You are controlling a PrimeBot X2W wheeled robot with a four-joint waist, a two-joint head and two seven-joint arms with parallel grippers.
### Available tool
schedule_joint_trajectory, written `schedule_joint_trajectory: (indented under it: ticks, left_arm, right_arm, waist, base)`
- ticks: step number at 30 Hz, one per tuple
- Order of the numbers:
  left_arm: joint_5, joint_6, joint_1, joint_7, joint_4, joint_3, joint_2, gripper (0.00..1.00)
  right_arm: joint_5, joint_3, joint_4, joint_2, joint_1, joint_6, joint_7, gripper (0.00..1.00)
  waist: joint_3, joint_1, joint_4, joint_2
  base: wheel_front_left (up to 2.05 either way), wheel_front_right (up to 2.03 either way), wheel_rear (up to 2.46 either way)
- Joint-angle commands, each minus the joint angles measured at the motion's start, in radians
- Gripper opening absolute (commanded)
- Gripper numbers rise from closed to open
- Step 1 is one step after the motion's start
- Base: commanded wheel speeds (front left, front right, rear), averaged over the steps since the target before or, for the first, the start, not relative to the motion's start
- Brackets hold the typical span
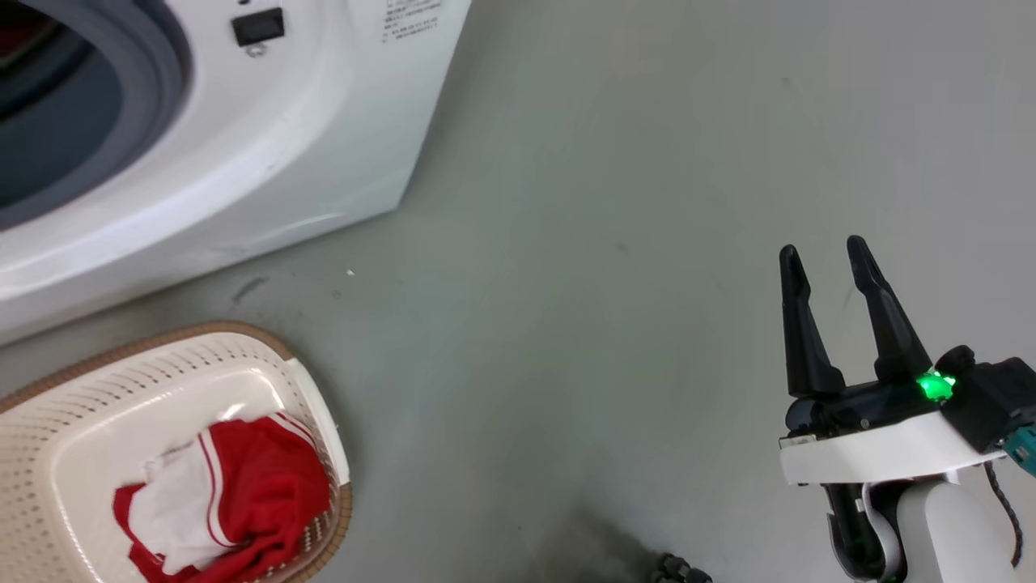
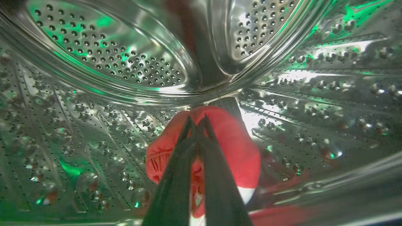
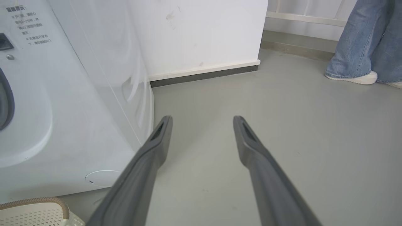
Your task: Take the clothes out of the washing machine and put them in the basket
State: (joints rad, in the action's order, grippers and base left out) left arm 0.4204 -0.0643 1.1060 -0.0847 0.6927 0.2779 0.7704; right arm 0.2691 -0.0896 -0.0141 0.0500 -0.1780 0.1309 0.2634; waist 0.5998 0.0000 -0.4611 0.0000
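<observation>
The left gripper (image 2: 197, 121) is deep in the washing machine (image 1: 324, 121) drum (image 2: 94, 125), fingers pressed together over a red garment (image 2: 232, 141) (whether a fold is caught, I cannot tell). A thin pinch could slip, or cloth could snag on the door seal (image 1: 166, 65). Another garment (image 1: 267, 486) lies in the basket (image 1: 48, 453), near left. The right gripper (image 1: 823, 247) hangs open and empty over the floor (image 1: 607, 243); a person (image 3: 361, 40) stands far right.

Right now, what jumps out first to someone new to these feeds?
A bright red soft garment lies deep in the perforated steel drum, the left gripper closed on it. Another red-and-white garment already sits in the cream perforated plastic basket, lower left of the head view.
</observation>
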Motion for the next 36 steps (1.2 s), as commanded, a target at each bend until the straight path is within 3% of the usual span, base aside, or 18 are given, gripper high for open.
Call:
schedule_joint_trajectory:
  ticks: [1,12,17,21,36]
  left_arm:
    - [0.012,0.000,-0.020,0.025,0.010,-0.009,-0.010,0.00]
    - [0.087,0.013,-0.217,0.271,0.076,-0.041,-0.117,0.00]
    - [0.117,0.012,-0.317,0.335,0.040,-0.062,-0.172,0.00]
    - [0.117,0.007,-0.409,0.348,-0.034,-0.075,-0.209,0.00]
    - [0.087,-0.087,-0.846,0.346,-0.462,-0.106,-0.313,0.00]
  right_arm:
    - [-0.009,0.007,0.002,0.000,0.016,0.000,0.002,1.00]
    - [-0.051,0.046,0.017,0.000,0.064,0.000,0.002,1.00]
    - [-0.084,0.066,0.019,0.000,0.096,0.000,0.002,1.00]
    - [-0.103,0.079,0.011,0.000,0.117,0.000,-0.013,1.00]
    - [-0.157,0.111,-0.075,0.000,0.227,0.000,-0.116,1.00]
  waist:
    - [-0.052,0.0000,0.030,0.0000]
    - [-0.200,0.0000,0.091,0.0000]
    - [-0.278,0.0000,0.128,0.0000]
    - [-0.336,0.0000,0.157,0.0000]
    - [-0.520,0.0000,0.243,0.0000]
  base:
    - [0.00,0.00,0.00]
    - [0.00,0.00,0.00]
    - [0.00,0.00,0.00]
    - [0.00,0.00,0.00]
    - [0.00,0.00,0.00]
